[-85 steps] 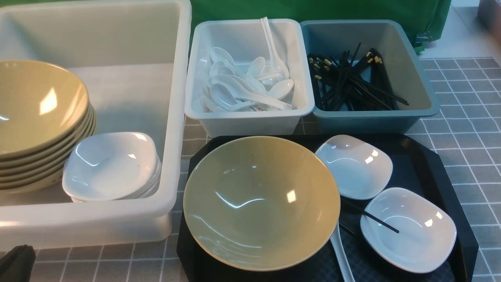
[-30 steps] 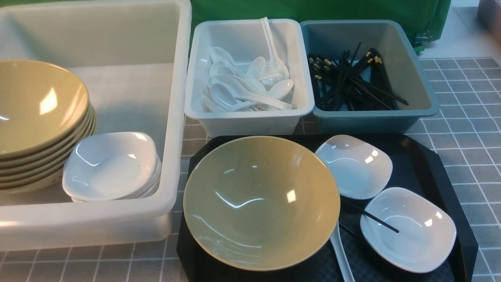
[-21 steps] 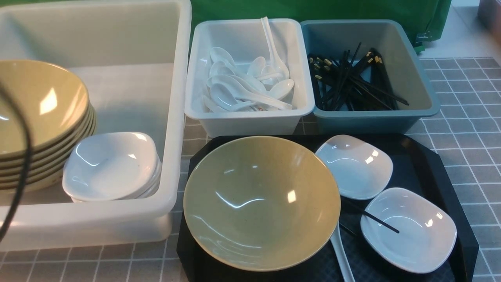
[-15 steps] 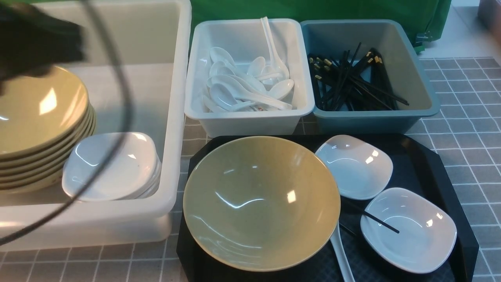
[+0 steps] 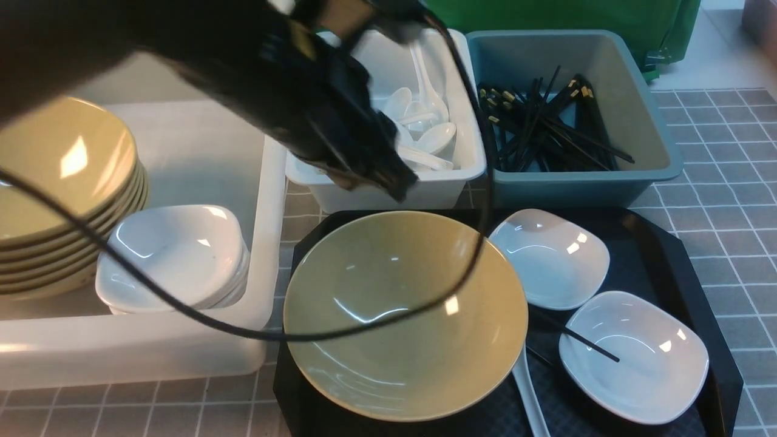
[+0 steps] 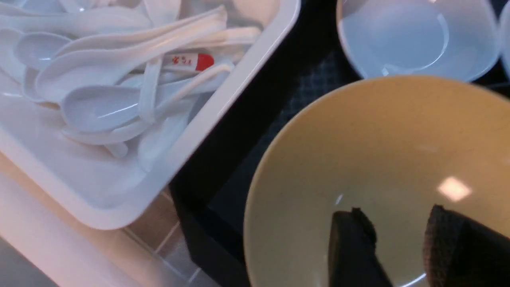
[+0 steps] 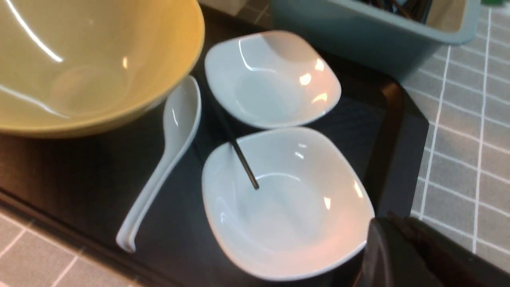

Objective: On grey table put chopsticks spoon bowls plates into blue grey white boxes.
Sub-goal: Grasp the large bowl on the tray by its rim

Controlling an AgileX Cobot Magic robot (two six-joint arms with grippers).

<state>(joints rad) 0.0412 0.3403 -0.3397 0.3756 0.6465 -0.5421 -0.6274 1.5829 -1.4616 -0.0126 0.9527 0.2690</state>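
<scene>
Now, your left gripper hangs part open and empty over the tan bowl on the black tray, your right gripper shut, and a shallow bite on that slick rim could drop it onto the plates.

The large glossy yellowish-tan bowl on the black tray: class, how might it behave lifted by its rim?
Highlights on the large glossy yellowish-tan bowl suggest a slippery rim. Rigid and wide, it would probably tilt in a one-edge pinch. Its wall overhangs the white soup spoon, hinting at a narrow foot that may rock.
</scene>
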